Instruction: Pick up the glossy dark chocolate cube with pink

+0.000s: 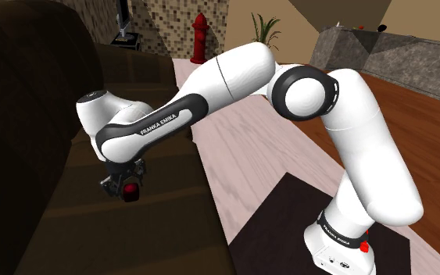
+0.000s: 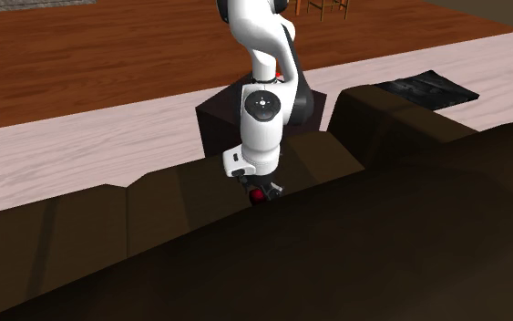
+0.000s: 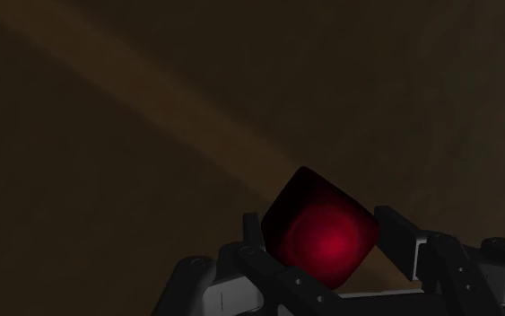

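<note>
A glossy dark cube [image 3: 322, 229] with a red-pink glow on its face sits clasped between my gripper's [image 3: 326, 260] two black fingers. In the shoulder view the cube [image 1: 130, 192] hangs under the hand, a little above the dark brown sofa seat [image 1: 132, 234], with my gripper [image 1: 127, 187] shut on it. From the second exterior view the cube [image 2: 261, 194] shows as a small red spot below the white wrist, just behind the sofa's back edge [image 2: 318, 182].
The brown sofa's backrest [image 1: 30, 94] rises at the shoulder view's left. A pale wood floor strip [image 1: 249, 141] runs beside the sofa, with a dark mat [image 1: 288, 219] under my stand. A red hydrant [image 1: 200, 35] and a plant [image 1: 265, 30] stand far back.
</note>
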`<action>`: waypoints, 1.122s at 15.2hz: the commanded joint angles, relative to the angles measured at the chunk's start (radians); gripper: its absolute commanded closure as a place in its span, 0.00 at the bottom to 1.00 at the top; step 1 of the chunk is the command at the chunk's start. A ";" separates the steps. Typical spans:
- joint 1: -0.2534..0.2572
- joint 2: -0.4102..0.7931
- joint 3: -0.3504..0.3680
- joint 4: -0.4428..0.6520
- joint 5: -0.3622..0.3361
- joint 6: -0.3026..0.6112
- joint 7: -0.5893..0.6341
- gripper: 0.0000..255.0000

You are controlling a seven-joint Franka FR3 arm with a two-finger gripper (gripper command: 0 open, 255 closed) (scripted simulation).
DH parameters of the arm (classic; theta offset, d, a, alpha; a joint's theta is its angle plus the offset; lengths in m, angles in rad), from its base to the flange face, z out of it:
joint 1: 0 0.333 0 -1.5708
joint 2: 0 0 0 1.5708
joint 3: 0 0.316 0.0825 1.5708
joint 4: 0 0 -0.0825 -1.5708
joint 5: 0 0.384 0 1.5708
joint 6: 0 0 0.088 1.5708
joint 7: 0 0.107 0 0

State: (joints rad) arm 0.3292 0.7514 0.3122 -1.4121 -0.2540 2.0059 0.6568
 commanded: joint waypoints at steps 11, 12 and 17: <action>-0.003 -0.033 0.007 0.013 0.010 -0.045 -0.006 1.00; -0.003 -0.039 0.008 0.017 0.012 -0.055 -0.007 1.00; -0.005 -0.067 0.014 0.039 0.021 -0.105 -0.013 1.00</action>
State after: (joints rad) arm 0.3237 0.6886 0.3254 -1.3804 -0.2351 1.9133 0.6451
